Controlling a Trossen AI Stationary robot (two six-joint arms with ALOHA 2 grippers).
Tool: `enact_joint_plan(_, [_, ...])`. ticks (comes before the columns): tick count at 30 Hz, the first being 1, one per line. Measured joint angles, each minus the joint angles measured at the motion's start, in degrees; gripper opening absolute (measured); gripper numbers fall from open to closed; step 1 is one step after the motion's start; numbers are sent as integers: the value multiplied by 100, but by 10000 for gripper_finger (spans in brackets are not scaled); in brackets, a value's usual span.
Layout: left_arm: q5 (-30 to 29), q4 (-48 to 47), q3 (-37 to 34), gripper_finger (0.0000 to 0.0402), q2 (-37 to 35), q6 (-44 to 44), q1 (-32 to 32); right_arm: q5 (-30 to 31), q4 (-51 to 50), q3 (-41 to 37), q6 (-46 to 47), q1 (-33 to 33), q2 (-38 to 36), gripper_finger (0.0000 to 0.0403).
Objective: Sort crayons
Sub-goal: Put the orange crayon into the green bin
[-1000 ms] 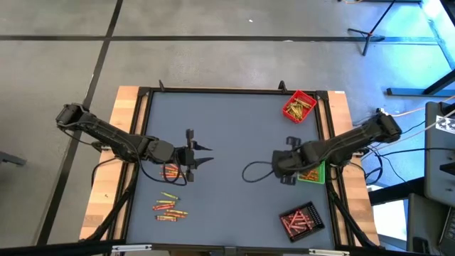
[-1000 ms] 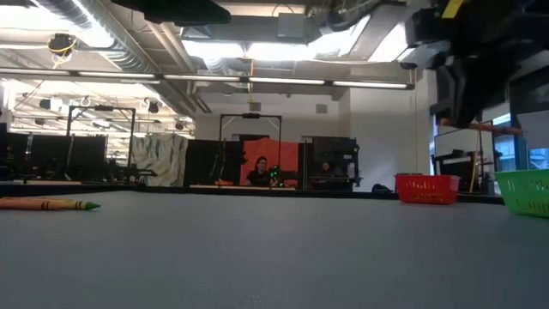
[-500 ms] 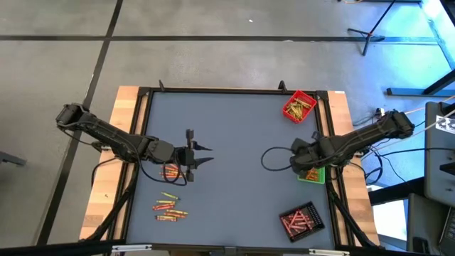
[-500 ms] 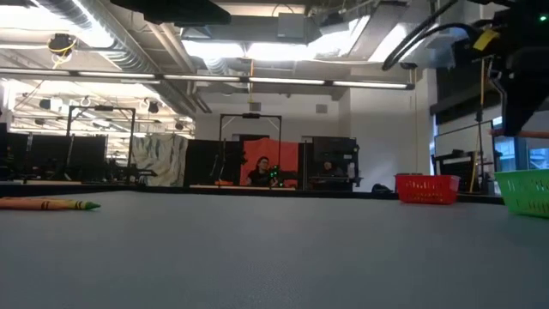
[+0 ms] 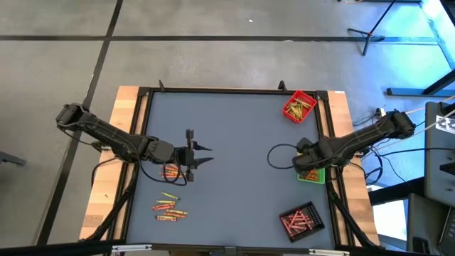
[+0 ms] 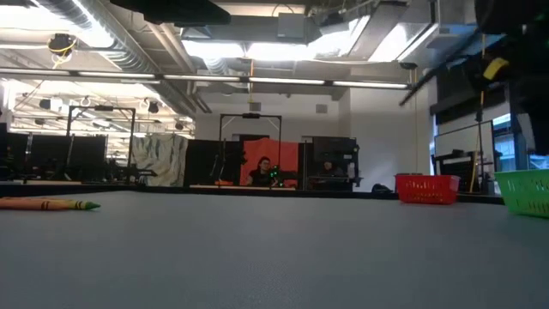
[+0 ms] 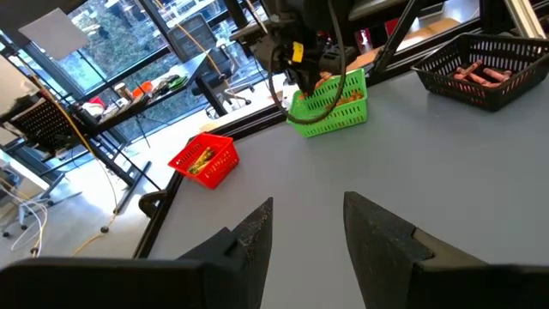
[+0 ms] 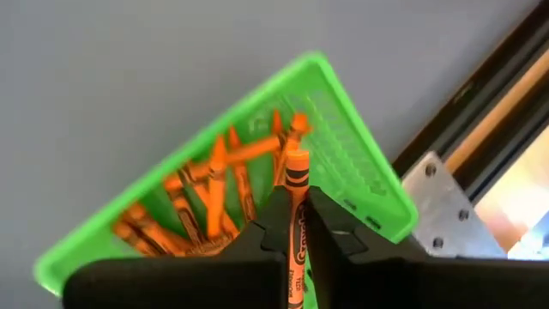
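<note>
My right gripper (image 5: 303,163) is at the table's right side over the green tray (image 5: 313,174), shut on an orange crayon (image 8: 296,184). The right wrist view looks down into the green tray (image 8: 360,184), which holds several orange crayons (image 8: 214,193). My left gripper (image 5: 200,158) hovers open and empty at the table's left; its fingers show apart in the left wrist view (image 7: 307,232). Loose crayons (image 5: 169,207) lie on the table near the front left, and more (image 5: 170,171) lie under the left arm. My right gripper pinches the orange crayon's paper-wrapped shaft (image 8: 297,213) between its two fingers. The crayon lies along the fingers, and its end (image 8: 296,161) sticks out past the fingertips toward the green tray. The fingers point down from above. The crayon looks clear of the tray.
A red tray (image 5: 299,106) with yellowish crayons stands at the far right, and a black tray (image 5: 302,220) with reddish crayons at the near right. A black frame (image 5: 234,90) rims the table. A cable loop (image 5: 281,155) hangs off the right arm.
My right gripper has gone toward the table's right edge, from beside the green tray to over it, still shut on the orange crayon. Its cable loop has followed.
</note>
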Motion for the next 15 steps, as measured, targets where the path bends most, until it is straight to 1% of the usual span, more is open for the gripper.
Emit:
enact_joint_plan(3, [0,2,0,128,0,0,0,-133,17,-138,16,0,0,18])
enact_joint_plan(9, [1,47,0,127,0,1,0,72,206,-159,138,-4,0,23])
enact_joint_plan(12, [0,46,0,127,0,0,0,-60,228,-159,275,-4,0,51])
enact_joint_plan(15, [0,46,0,127,0,0,0,-129,196,-159,297,-6,2,99])
